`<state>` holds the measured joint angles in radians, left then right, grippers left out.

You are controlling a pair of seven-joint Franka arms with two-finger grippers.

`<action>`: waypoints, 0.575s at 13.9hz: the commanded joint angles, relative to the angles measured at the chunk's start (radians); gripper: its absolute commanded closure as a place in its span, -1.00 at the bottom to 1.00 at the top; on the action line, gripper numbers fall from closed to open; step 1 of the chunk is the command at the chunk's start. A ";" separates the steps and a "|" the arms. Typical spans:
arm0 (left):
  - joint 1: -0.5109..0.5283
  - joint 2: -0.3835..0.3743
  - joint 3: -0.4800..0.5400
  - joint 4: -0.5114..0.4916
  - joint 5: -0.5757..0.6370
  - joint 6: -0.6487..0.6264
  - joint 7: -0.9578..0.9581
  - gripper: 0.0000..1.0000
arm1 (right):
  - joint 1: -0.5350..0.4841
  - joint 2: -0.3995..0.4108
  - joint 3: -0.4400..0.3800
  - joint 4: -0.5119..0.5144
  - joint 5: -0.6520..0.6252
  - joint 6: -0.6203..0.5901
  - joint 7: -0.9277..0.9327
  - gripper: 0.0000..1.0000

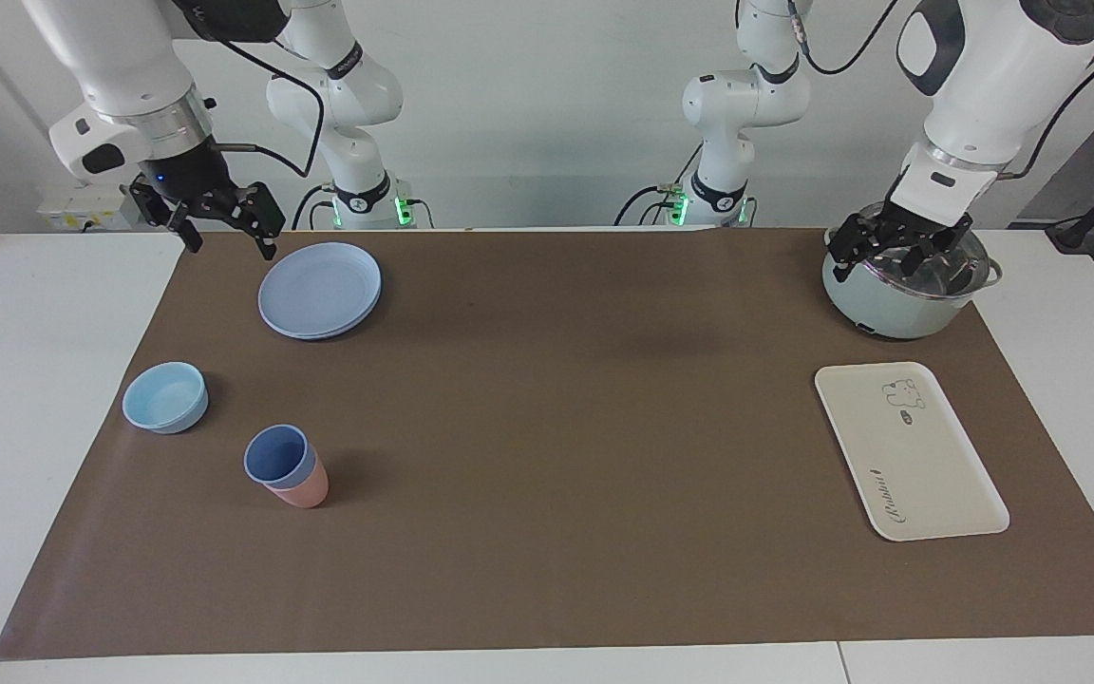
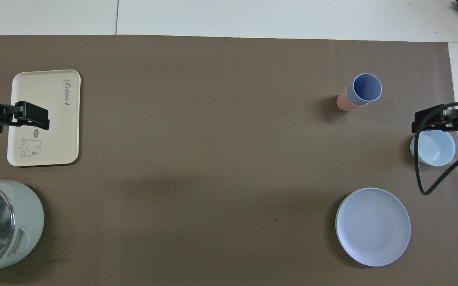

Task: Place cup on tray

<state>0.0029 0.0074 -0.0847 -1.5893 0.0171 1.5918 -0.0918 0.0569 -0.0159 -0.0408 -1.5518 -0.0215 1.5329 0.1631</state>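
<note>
The periwinkle-blue cup (image 1: 276,454) stands upright, nested inside a pink cup (image 1: 308,491), on the brown mat toward the right arm's end; it also shows in the overhead view (image 2: 367,88). The cream-white tray (image 1: 908,456) with a bear drawing lies flat toward the left arm's end, with nothing on it (image 2: 60,131). My right gripper (image 1: 229,237) is open and empty, raised near the light-blue bowl and well apart from the cup. My left gripper (image 1: 898,256) is open and empty, raised near the tray.
A round blue plate (image 1: 319,290) lies near the right arm's base. A light-blue bowl (image 1: 165,397) sits beside the cups at the mat's edge. A pale green pot (image 1: 889,309) stands nearer to the robots than the tray.
</note>
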 commanded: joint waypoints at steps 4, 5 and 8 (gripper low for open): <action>-0.012 -0.040 0.008 -0.020 -0.012 0.003 0.015 -1.00 | -0.003 -0.013 0.005 -0.013 0.012 0.003 0.015 -1.00; -0.012 -0.044 0.010 -0.023 -0.012 0.005 0.015 -1.00 | -0.003 -0.015 0.005 -0.016 0.012 0.004 0.015 -1.00; -0.012 -0.044 0.010 -0.028 -0.012 0.013 0.011 -1.00 | -0.012 -0.016 0.005 -0.024 0.018 0.013 -0.019 -1.00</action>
<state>0.0026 -0.0136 -0.0859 -1.5900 0.0166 1.5917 -0.0905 0.0583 -0.0159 -0.0407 -1.5522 -0.0215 1.5328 0.1650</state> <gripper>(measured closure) 0.000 0.000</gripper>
